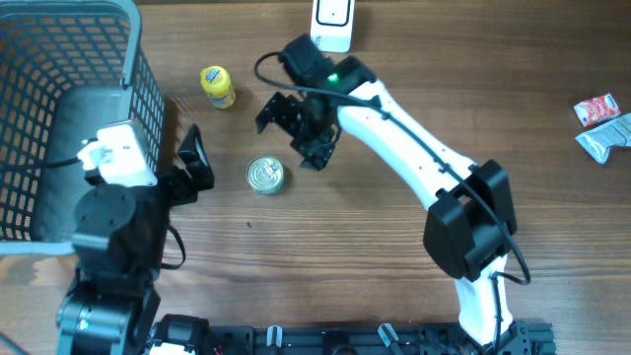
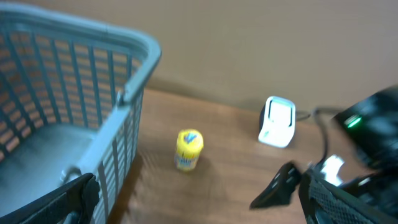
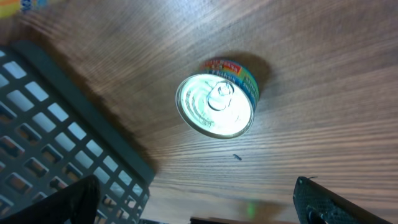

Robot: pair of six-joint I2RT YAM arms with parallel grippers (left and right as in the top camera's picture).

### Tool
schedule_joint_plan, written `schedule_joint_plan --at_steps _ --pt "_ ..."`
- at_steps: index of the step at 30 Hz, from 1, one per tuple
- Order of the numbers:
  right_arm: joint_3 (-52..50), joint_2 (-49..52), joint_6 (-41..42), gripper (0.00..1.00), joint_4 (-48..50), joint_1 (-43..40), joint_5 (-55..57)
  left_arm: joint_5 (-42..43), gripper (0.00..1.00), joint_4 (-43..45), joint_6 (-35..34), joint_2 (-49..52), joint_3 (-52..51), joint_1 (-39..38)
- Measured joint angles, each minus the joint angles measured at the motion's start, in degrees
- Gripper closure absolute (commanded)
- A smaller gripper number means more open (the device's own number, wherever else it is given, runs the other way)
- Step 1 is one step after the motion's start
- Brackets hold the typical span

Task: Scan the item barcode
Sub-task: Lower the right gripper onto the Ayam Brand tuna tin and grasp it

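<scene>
At the far left the grey mesh basket runs off the top and left edges of the overhead view, and your left arm covers its near corner, so you cannot see all of its floor. The left hand sits just beside the basket's right wall with its jaws spread and nothing between them. In its own wrist view only the fingertips show, one at each bottom corner, and the whole picture is blurred.

Next comes the yellow bottle, on the surface near the basket and touching nothing. Its label is too soft to read in either view.

The can stands upright, pull-tab lid up, on the bare wood between the two hands, and neither hand touches it. The right wrist camera looks straight down on it, so you get the lid and a sliver of coloured label — no barcode shows from there.

The right hand hangs just up and right of the can, its jaws wide apart and empty.

The white scanner is cut off by the top edge, with the right arm just below it.

At the far right, two small packets lie well apart from the rest and are too small to identify.
</scene>
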Motion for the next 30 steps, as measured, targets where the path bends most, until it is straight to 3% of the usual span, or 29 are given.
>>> schedule_joint_plan --at_steps 7,15,30 --pt "-3.0 1.7 3.8 0.00 4.9 0.2 2.5 0.0 0.00 -4.9 3.1 -2.5 2.2 0.0" --pt "-4.0 12.7 4.1 0.00 8.2 0.3 -5.2 0.0 0.00 -7.8 3.4 -2.4 2.2 0.0" --pt "-4.0 12.7 10.6 0.00 11.4 4.5 -6.9 0.0 0.00 -8.7 3.4 -2.4 2.2 0.0"
